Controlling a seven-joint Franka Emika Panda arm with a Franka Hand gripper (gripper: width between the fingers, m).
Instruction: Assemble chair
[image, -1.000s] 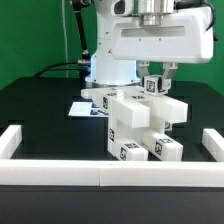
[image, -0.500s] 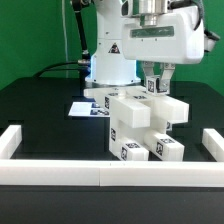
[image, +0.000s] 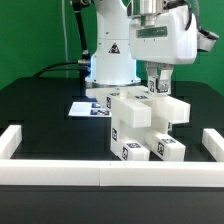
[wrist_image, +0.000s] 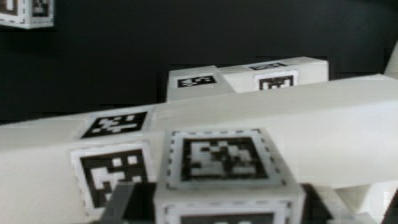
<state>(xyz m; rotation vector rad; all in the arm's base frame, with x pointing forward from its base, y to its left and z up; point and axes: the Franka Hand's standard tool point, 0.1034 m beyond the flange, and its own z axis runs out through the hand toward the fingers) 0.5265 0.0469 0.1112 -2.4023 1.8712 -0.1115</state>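
The chair (image: 143, 125) is a partly joined stack of chunky white tagged blocks in the middle of the black table. My gripper (image: 157, 86) is at its top, toward the exterior view's right, shut on a small white tagged block (image: 156, 92) that rests against the chair's upper part. In the wrist view the gripper (wrist_image: 222, 207) holds this block (wrist_image: 224, 165), with a dark finger (wrist_image: 128, 200) pressed against each of its sides. Beyond it lie the chair's broad white part (wrist_image: 267, 105) and other tagged blocks (wrist_image: 267, 75).
Long white border rails (image: 100, 175) run along the front and stand at both sides (image: 12, 140). The marker board (image: 85, 108) lies flat behind the chair on the exterior view's left. The robot's base (image: 110, 60) stands at the back.
The hand has turned about its vertical axis over the same spot. It is still shut on the small tagged block. The chair has shifted slightly to the exterior view's right.
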